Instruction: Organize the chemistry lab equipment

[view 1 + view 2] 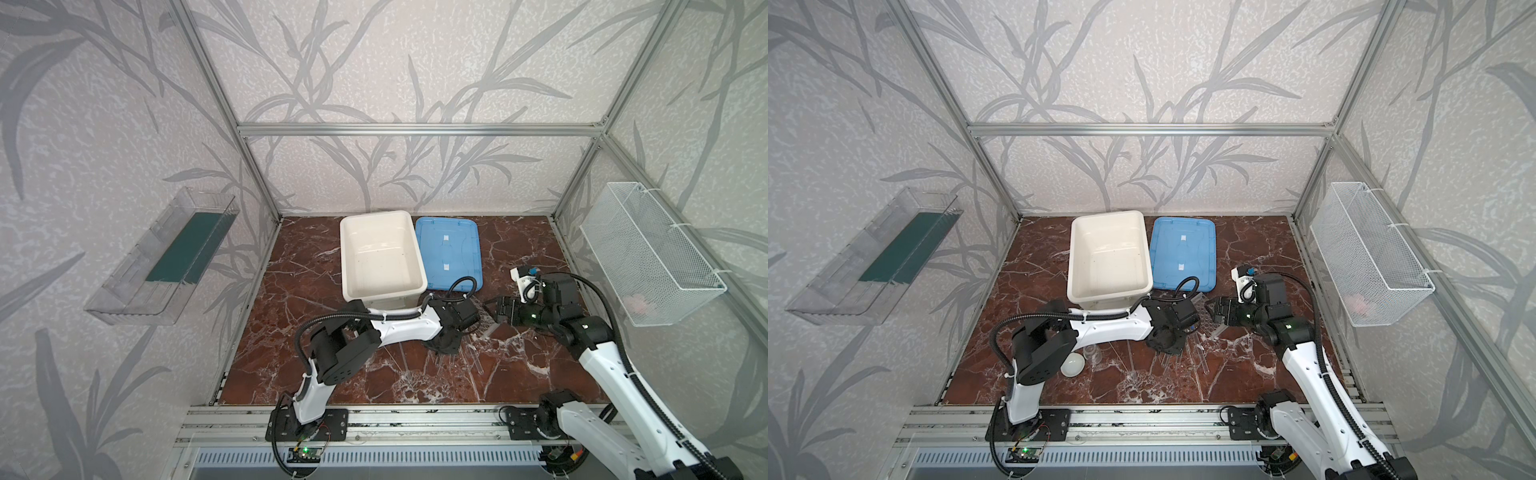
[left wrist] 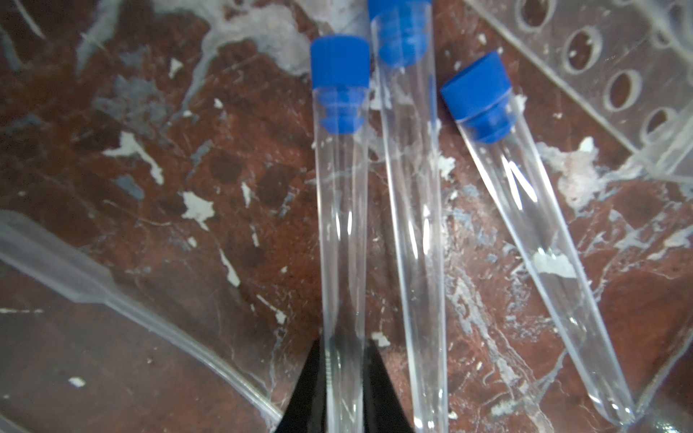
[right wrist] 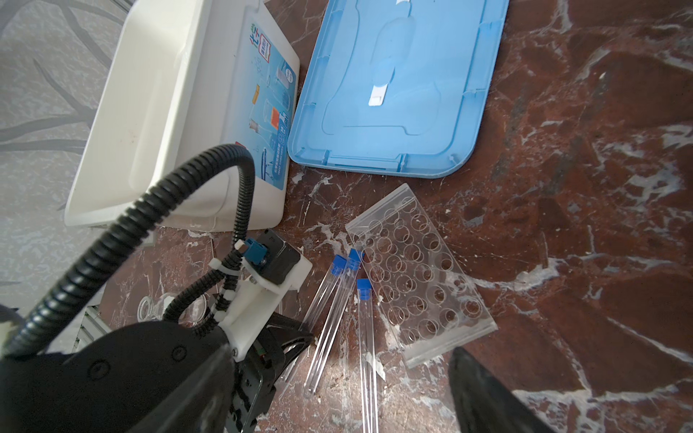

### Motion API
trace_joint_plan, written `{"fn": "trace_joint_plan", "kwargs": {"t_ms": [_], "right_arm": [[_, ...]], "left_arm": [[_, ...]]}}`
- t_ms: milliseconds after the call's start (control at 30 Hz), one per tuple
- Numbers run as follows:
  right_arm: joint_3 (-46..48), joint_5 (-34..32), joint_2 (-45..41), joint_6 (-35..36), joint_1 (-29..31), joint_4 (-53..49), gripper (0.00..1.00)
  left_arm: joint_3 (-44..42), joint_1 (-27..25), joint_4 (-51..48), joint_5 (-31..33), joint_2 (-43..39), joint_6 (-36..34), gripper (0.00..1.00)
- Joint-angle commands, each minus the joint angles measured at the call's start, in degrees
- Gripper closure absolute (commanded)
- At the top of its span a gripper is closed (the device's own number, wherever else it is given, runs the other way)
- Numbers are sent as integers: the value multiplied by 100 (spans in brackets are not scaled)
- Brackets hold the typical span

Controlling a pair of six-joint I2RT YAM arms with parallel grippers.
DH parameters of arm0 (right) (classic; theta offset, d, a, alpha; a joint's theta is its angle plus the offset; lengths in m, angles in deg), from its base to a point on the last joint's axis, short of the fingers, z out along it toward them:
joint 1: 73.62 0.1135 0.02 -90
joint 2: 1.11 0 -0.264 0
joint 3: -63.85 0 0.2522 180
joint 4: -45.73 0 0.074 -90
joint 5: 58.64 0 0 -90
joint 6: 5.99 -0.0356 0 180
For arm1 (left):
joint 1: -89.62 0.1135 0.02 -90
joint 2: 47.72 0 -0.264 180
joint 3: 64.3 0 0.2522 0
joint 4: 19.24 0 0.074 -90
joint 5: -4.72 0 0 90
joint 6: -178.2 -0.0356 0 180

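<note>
Marble tabletop [image 2: 187,150] carries a blue-capped tube [image 2: 341,225], its uncapped half clamped by left tool [image 2: 344,341]; right tool [image 1: 1212,312] gapes empty.

Small jar [image 3: 149,308], perhaps, partly behind cable [image 3: 195,290].

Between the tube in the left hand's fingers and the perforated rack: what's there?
The left wrist view shows two other blue-capped tubes lying on the marble tabletop between that tube and the rack.
</note>
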Motion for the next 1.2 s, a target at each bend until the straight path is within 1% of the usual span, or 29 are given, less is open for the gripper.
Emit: {"fn": "trace_joint_plan", "kwargs": {"t_ms": [0, 100, 300, 400, 467, 600, 733, 867, 1000, 1133, 1167], "right_arm": [[69, 238, 16, -169, 20, 231, 12], [82, 556, 111, -310, 20, 417, 10], [84, 1128, 356, -586, 20, 760, 10], [106, 1493, 496, -838, 28, 1038, 10], [111, 1702, 607, -1004, 61, 1270, 10], [12, 1551, 889, -1140, 325, 1540, 12], [-216, 1444, 1434, -1152, 664, 1728, 17], [-462, 1281, 1856, -1102, 863, 1788, 25], [-489, 1267, 2032, -1204, 953, 2093, 34], [-522, 1099, 2154, -1195, 1105, 2090, 43], [-510, 1097, 2190, -1189, 1109, 2105, 46]], "left_arm": [[-233, 63, 300, 458, -486, -220, 84], [-551, 97, 869, 516, -929, -383, 84], [-1005, 110, 1553, 647, -1474, -781, 84], [-1503, 97, 2280, 550, -1865, -1025, 84], [-1945, 85, 3010, 441, -2165, -1269, 84], [-2417, 82, 3699, 396, -2515, -1425, 84], [-2650, 46, 4063, 320, -2697, -1565, 83], [-2819, 28, 4242, 324, -2849, -1615, 83], [-2873, 16, 4258, 279, -2897, -1590, 83], [-2894, -10, 4303, 270, -2895, -1524, 83], [-2895, -14, 4316, 261, -2888, -1521, 83]]}}
